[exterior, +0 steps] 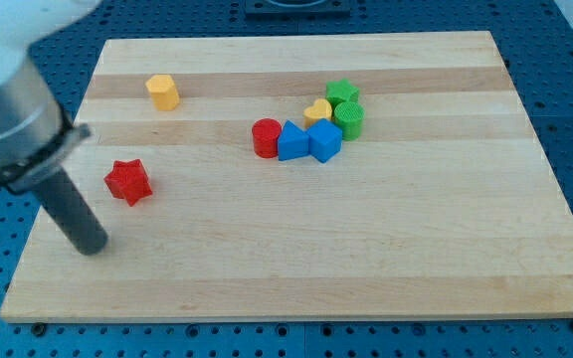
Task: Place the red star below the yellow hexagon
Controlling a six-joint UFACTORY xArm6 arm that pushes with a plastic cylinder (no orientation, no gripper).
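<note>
The red star (127, 182) lies on the wooden board at the view's left. The yellow hexagon (163, 91) stands above it, near the view's top left, slightly to the right of the star. My tip (92, 245) rests on the board below and to the left of the red star, a short gap away from it. The rod slants up to the view's left into the arm's blurred grey body.
A cluster sits at the view's centre right: a red cylinder (266, 137), a blue triangular block (292, 142), a blue cube (325, 141), a yellow heart (318, 110), a green star (342, 93) and a green cylinder (349, 118). The board's left edge (28, 249) is close to my tip.
</note>
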